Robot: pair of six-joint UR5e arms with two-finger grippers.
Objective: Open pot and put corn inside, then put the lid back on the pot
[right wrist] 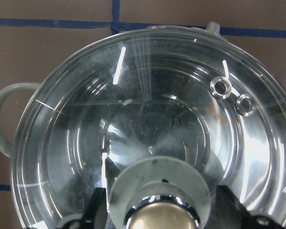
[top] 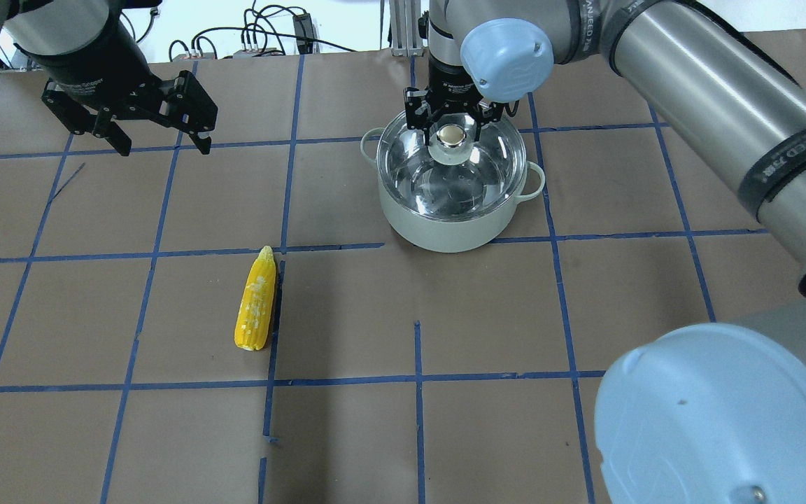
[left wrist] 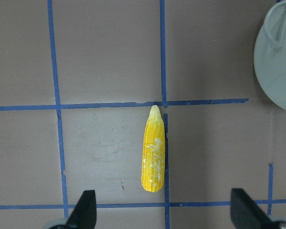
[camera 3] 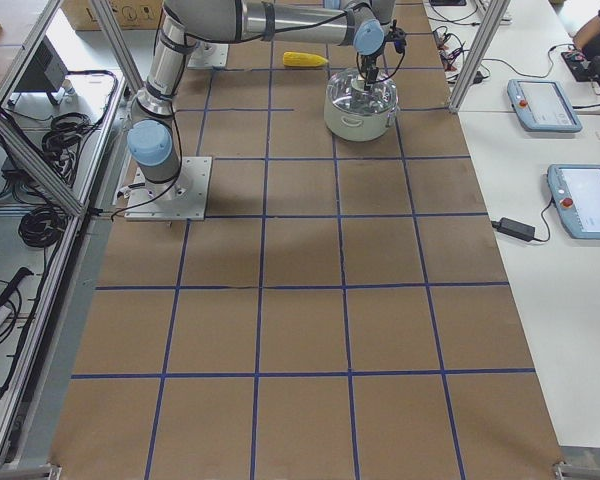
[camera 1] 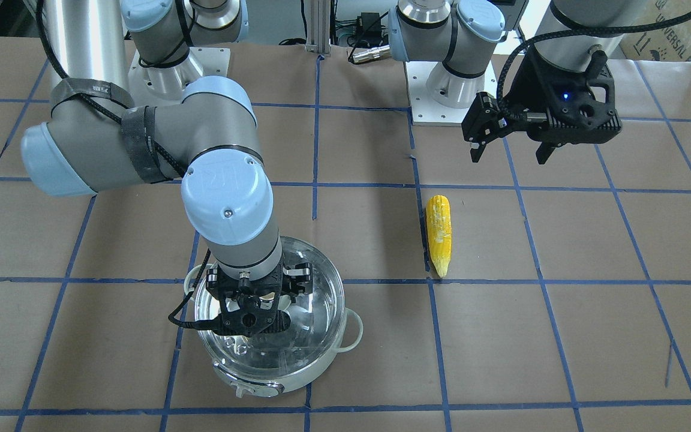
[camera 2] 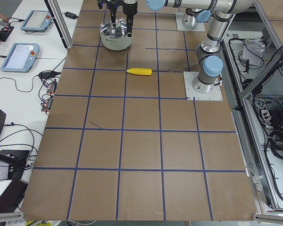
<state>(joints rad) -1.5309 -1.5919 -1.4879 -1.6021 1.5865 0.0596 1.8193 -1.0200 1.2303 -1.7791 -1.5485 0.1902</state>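
Note:
The pot (top: 445,231) stands on the brown table with the glass lid (top: 459,175) on it. My right gripper (top: 453,119) is low over the lid, its open fingers on either side of the beige-topped knob (top: 453,133). In the right wrist view the knob (right wrist: 162,214) sits between the fingers (right wrist: 97,210) with a small gap on each side. The corn (top: 257,301) lies on the table, well apart from the pot. My left gripper (top: 158,140) is open and empty, high above the table; its wrist view looks down on the corn (left wrist: 153,152) and the pot's edge (left wrist: 276,62).
Blue tape lines grid the brown table (top: 95,434). The two arm bases (camera 1: 447,78) stand at the robot's side of the table. Tablets and cables lie on the side benches (camera 2: 21,54). The right arm's big elbow (camera 1: 141,144) hangs over the table beside the pot.

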